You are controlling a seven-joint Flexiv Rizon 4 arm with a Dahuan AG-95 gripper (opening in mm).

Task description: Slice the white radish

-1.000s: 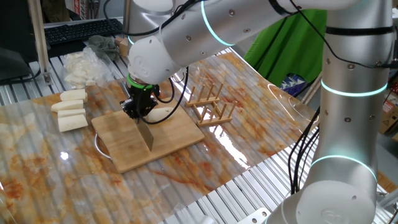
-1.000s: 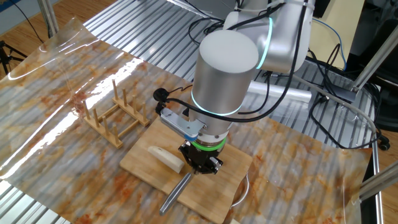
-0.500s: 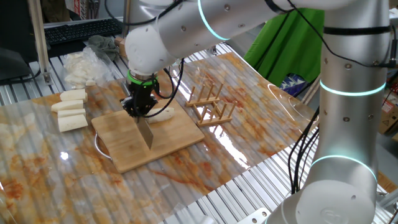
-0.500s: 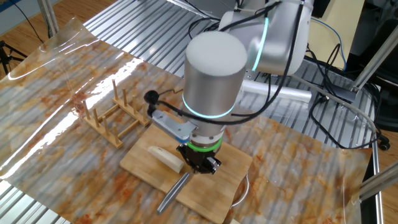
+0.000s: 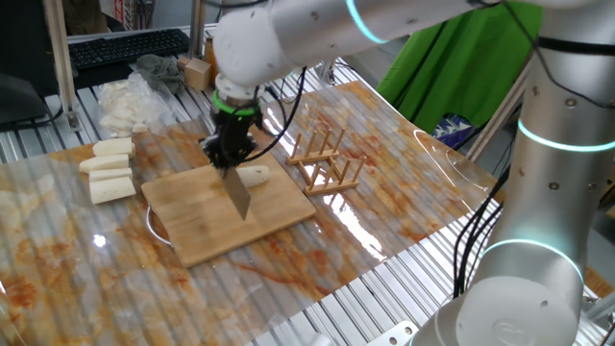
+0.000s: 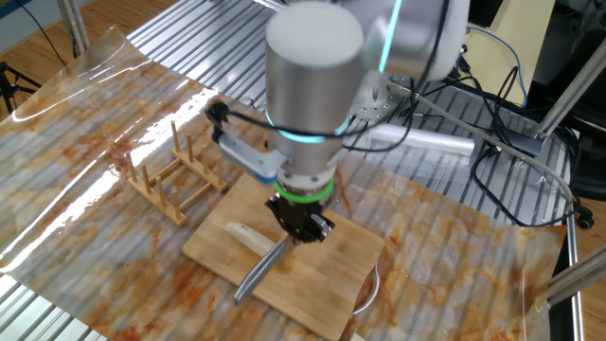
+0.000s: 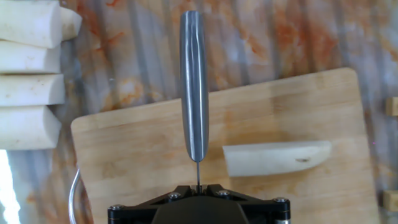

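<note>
Hand view is showing the knife [image 7: 193,87] pointing away from the camera, with its blade edge-on, and the fingers [image 7: 198,188] are clenched on its thin back end. The white radish [image 7: 276,158] is lying on the cutting board [image 7: 143,155], just beside the blade on one side and not under it, and it is looking whole, with no cut yet.

From one fixed view, the knife [image 5: 236,192] is hanging above the board [image 5: 227,213], near the blunt end of the radish [image 5: 253,176]. My worry is that the blade is going up beside the radish, not on it, so it is cutting nothing. Also the radish is round and free, so a push from the side is probably rolling it away. The grip on such a narrow part is also looking weak, and the knife could be twisting under pressure.
</note>
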